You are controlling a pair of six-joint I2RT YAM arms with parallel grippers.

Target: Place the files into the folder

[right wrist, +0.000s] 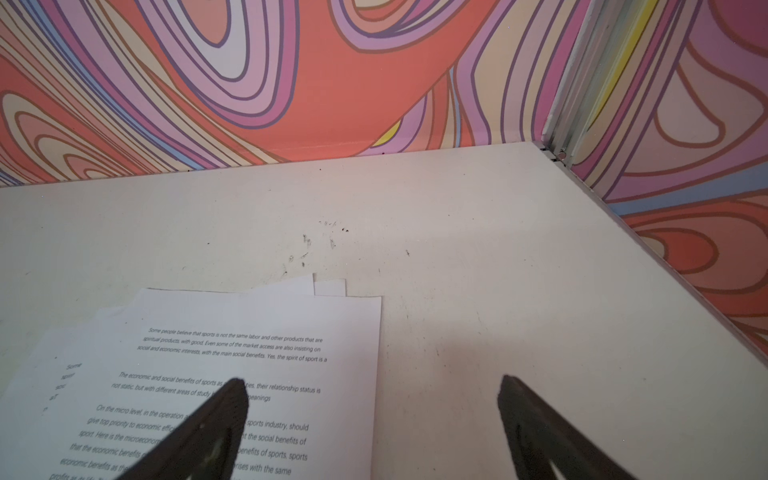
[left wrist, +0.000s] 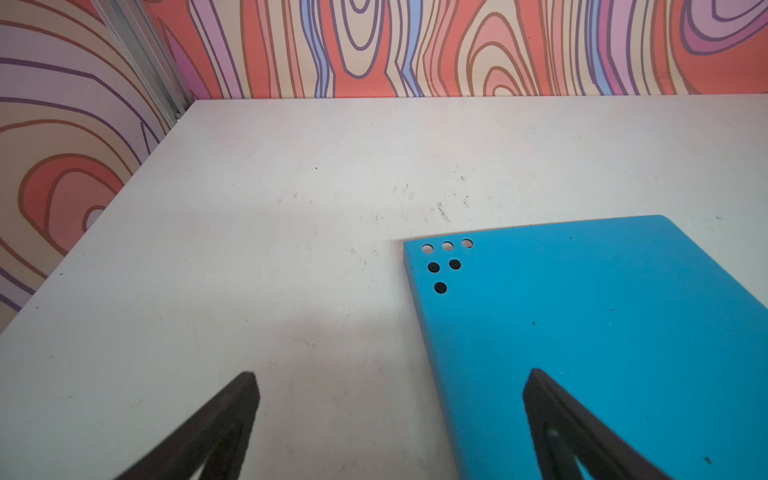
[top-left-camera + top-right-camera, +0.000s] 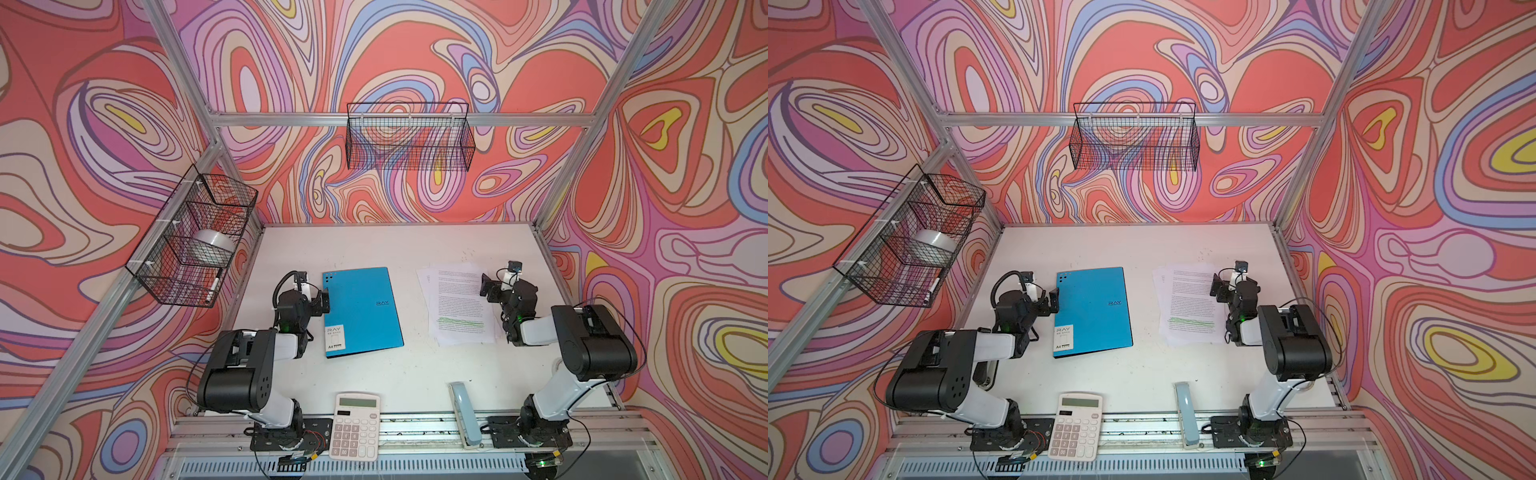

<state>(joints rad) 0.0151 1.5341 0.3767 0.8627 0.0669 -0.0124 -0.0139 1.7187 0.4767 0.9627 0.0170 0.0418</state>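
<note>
Folder (image 3: 365,305) and files (image 3: 457,299) lie apart, table (image 3: 411,303) showing between their edges

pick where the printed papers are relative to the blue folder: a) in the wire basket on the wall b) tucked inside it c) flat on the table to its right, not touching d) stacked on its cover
C: in both top views the files lie flat to the right of the closed folder, with a strip of bare table between them.
</note>
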